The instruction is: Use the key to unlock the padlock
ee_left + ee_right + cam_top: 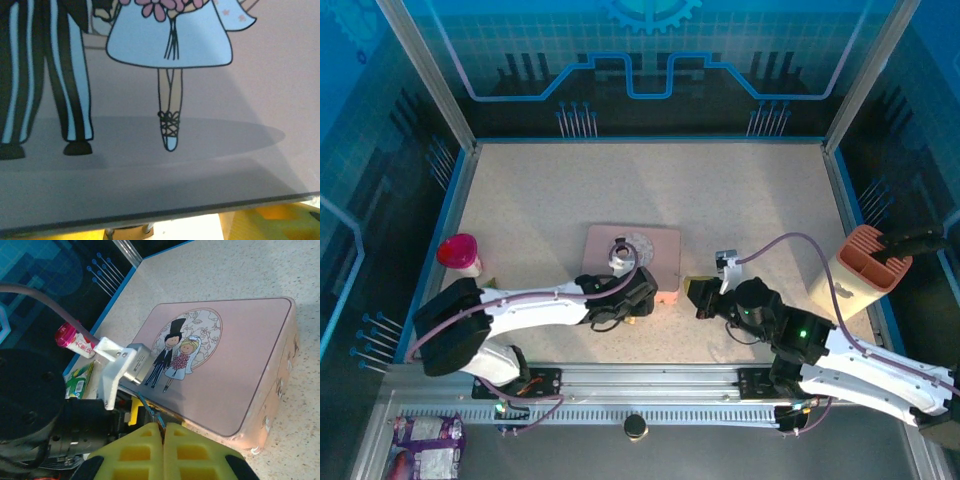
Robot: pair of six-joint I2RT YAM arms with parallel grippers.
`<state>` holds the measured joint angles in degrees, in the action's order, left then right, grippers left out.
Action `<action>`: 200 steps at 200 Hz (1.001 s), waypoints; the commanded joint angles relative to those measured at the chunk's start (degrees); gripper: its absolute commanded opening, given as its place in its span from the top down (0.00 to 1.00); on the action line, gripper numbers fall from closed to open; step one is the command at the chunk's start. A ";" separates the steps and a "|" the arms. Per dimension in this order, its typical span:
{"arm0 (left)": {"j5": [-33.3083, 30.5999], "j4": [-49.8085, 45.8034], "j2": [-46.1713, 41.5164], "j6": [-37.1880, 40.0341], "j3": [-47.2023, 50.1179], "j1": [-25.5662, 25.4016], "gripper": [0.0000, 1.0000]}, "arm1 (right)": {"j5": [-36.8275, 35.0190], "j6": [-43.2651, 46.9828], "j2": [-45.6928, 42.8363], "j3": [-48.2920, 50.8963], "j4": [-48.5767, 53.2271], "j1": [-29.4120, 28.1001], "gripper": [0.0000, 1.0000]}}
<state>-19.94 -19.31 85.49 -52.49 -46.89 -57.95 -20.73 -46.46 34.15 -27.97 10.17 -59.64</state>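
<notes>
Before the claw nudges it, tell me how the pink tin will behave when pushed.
The tin lies flat and broad, so it should slide rather than tip. Its lid looks glossy, so probably slippery to pinch. Shallow and box-like, it is likely light for its size.

Both arms reach forward, converging; right end effector pinched on key
</notes>
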 commanded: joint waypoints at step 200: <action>14.90 50.73 -5.64 16.34 21.85 7.83 0.24 | -1.99 -7.09 5.64 -0.21 0.78 -0.53 1.00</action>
<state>-7.01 20.58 78.13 -38.35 -24.88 -50.15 -23.53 -52.99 38.83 -26.98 13.65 -59.64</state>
